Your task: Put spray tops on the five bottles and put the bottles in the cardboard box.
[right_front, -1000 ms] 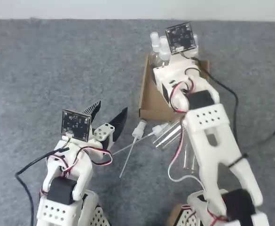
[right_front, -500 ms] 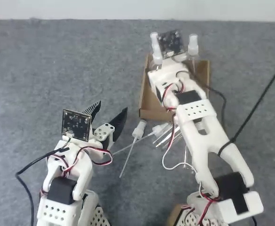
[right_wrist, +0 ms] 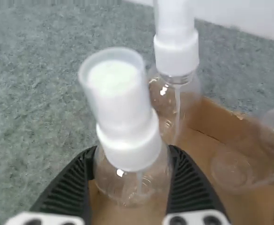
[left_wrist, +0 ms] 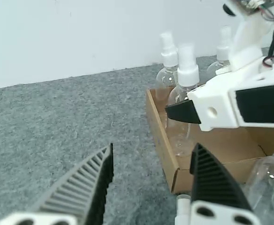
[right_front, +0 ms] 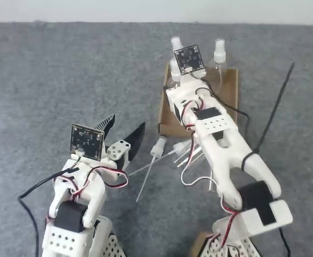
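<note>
The right arm's jaws are closing snugly around a clear plastic bottle with a white spray top, one ridged black finger pressing on each side of its round body. The bottle is sitting upright between them, inside a near corner of the brown cardboard box. Whether its base is touching the box floor cannot be told.

Just beyond those jaws, a second capped bottle is standing in the box. A third capped bottle is standing well off to one side of them, near the box's far corner.

The left arm's jaws are partly open and holding nothing. They are hovering over the grey carpeted tabletop, short of the box, and pointing towards it. A loose white spray top with a long thin tube is lying on the tabletop just beside the tip of the nearer left jaw, outside the box. Past it, a few uncapped clear bottles are lying on their sides, partly under the right arm.
</note>
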{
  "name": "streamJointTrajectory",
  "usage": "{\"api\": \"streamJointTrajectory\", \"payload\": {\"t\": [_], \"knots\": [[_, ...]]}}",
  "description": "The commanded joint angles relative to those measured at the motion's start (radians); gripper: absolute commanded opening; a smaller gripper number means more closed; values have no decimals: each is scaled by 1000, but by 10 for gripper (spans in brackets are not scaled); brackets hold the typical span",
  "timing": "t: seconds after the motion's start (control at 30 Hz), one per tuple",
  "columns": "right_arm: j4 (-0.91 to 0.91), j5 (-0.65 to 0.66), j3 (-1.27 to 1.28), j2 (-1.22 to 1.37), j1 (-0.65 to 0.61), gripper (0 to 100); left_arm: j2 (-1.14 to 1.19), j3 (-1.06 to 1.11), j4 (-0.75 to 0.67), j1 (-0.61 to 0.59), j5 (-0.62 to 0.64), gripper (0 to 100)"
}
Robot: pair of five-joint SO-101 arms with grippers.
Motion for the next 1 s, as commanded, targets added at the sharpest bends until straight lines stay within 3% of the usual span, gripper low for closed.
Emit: {"api": "streamJointTrajectory", "payload": {"t": [0.0,0.7,0.97], "knots": [[-38,8,-55,10,5,6,-14,-7,-25,-5,-3,246],[-33,9,-29,18,-30,15,-14,-7,-25,-5,-3,246],[-31,9,-14,16,-36,180,-14,-7,-25,-5,-3,246]]}}
